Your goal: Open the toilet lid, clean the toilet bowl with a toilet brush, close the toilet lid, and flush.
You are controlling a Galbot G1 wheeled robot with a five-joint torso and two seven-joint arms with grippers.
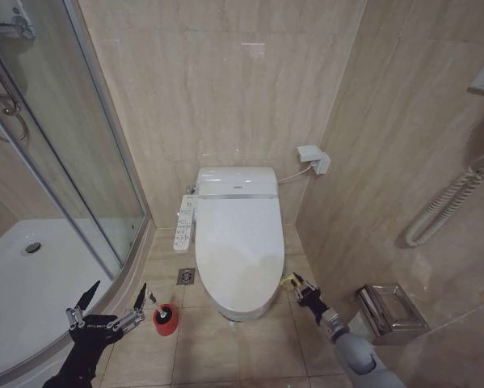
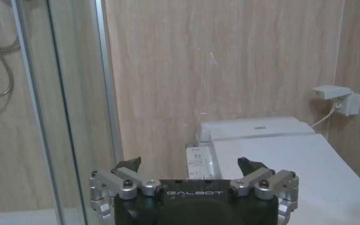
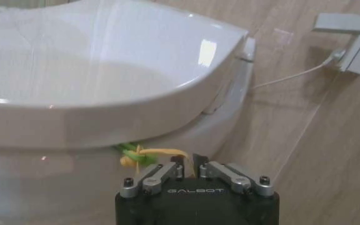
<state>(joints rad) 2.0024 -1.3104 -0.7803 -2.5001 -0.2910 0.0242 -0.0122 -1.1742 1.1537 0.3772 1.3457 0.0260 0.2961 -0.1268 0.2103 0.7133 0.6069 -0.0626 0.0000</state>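
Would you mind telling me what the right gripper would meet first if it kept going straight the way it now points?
Most likely the green-yellow band right ahead of the right gripper, its fingers nearly shut, then the toilet lid edge above it. Depth is unclear.

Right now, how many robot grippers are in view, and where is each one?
2. The left gripper hovers open beside the small red brush holder cup; the right gripper is closing at the closed glossy white toilet lid's front right edge.

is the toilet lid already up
No, the toilet lid lies flat and closed over the bowl, its smooth top facing up in the head view.
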